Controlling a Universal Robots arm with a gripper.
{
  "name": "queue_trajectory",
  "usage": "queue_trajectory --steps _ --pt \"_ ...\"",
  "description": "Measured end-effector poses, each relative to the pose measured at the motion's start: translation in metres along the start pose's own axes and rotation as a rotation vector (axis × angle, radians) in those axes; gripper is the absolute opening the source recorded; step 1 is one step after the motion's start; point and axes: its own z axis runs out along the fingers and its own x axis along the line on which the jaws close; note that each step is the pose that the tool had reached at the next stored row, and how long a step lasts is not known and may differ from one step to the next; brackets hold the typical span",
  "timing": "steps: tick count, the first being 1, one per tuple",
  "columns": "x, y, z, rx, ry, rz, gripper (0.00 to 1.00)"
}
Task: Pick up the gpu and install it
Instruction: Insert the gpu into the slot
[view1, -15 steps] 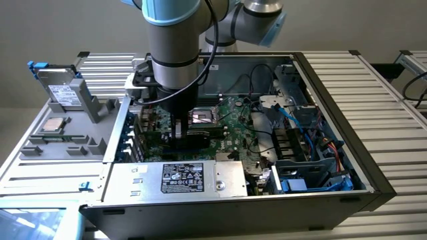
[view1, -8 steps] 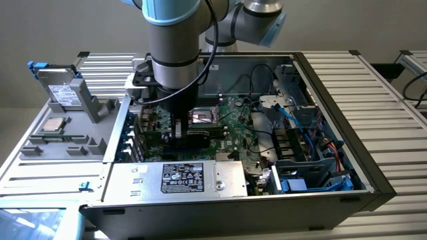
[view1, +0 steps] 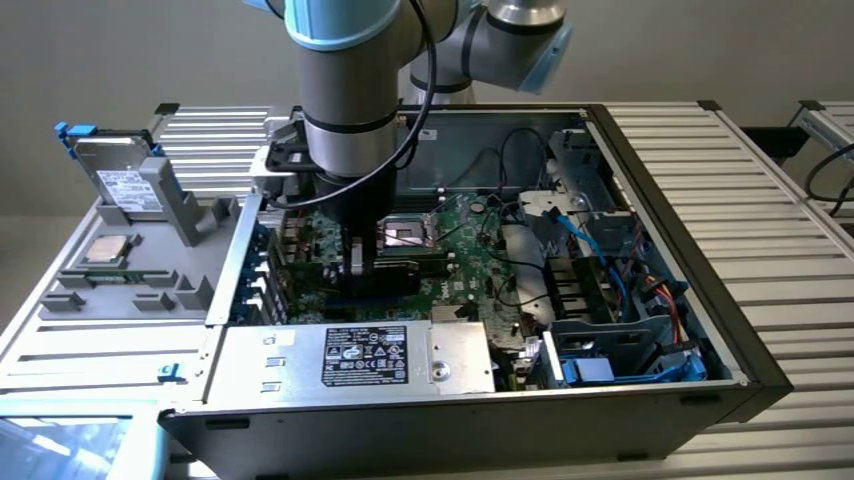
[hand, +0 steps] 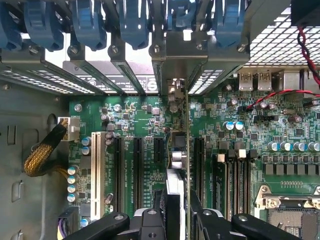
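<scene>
**Card Held on Edge Over the Motherboard Slots**

Wrist view: the gripper has its two black fingers closed from either side on the gpu, pinching it between them. The card is seen edge-on, standing upright over the green motherboard. It sits in the lane between the black expansion slots on one side and the memory slots on the other. Its silver end bracket points toward the case's rear wall, just under the row of blue latches. Whether its lower edge is already in a slot cannot be told. A white slot and a yellow-sleeved cable bundle lie farther off to the side.

Exterior view: the arm reaches straight down into the open computer case, with the gripper low over the motherboard, just beside the processor socket. The power supply lies near the case's front edge. Outside the case, on the exterior view's left, a grey tray carries a hard drive and a processor chip, well apart from the gripper.
</scene>
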Motion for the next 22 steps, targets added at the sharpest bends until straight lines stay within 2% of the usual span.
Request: queue_trajectory --steps 3,10,13,22 --pt "0.0033 0.0000 0.0001 -0.0002 -0.0014 0.000 0.29" --pt "0.0038 -0.0001 0.0001 -0.0001 -0.0015 0.000 0.29" --pt "0.0039 -0.0035 -0.0010 -0.0003 -0.0014 0.002 0.29" --pt "0.0034 -0.0023 -0.0009 0.0001 -0.0040 0.033 0.29"
